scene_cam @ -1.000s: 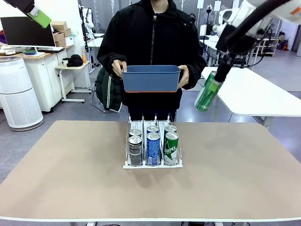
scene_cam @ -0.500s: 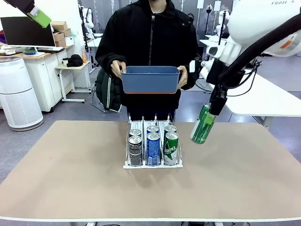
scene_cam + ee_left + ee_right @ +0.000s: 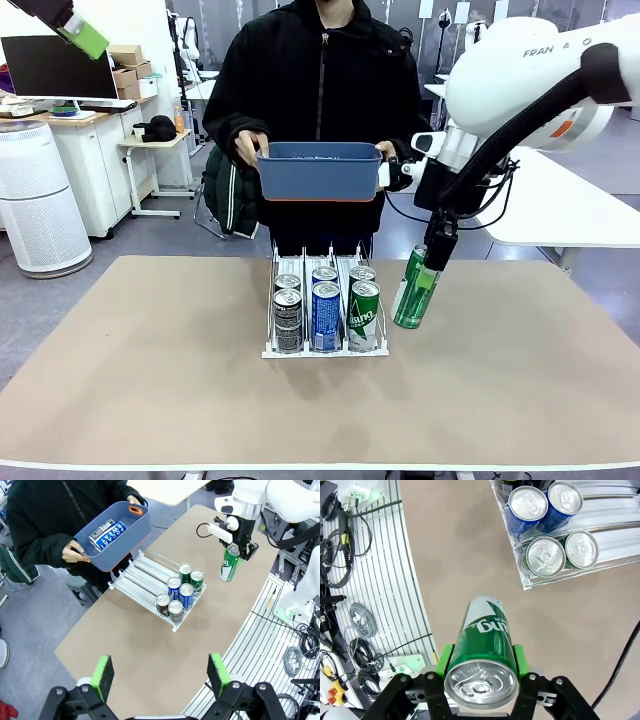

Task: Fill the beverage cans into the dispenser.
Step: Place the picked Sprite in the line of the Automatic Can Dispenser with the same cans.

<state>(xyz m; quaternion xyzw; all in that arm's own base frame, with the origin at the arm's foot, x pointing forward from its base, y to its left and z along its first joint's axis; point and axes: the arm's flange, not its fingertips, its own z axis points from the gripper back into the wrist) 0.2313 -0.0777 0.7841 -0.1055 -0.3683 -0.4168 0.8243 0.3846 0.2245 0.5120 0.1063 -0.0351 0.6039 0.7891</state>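
Fingers of the right gripper (image 3: 482,661) squeeze a green can (image 3: 484,630) near its silver top, with one green pad on each side. The can sticks out past the fingertips and its bottom end points down at the brown table (image 3: 450,555). From the front, this gripper (image 3: 433,252) hangs over the table and the can (image 3: 415,292) leans a little under it. The can's bottom does not touch the table.

Just beside the held can is the white dispenser (image 3: 304,262). In the right wrist view it lies past the fingertips and off to one side (image 3: 620,530). Six cans stand at the end of it nearest the robot, two in each lane: two patterned cans (image 3: 288,320), two blue cans (image 3: 326,315) and two green ones (image 3: 363,315). The rest of each lane is bare.

Farther out from the fingers, past the far end of the dispenser, a person holds a blue bin (image 3: 320,175) with both hands (image 3: 250,145). The left wrist view shows one more blue can (image 3: 107,530) lying on its side in the bin (image 3: 131,532).

The left gripper (image 3: 161,672) is high up, well apart from everything. Its fingers are spread wide with nothing between them. Far past its fingertips are the table, the dispenser (image 3: 137,575) and the right gripper (image 3: 235,547) with its can (image 3: 230,566).
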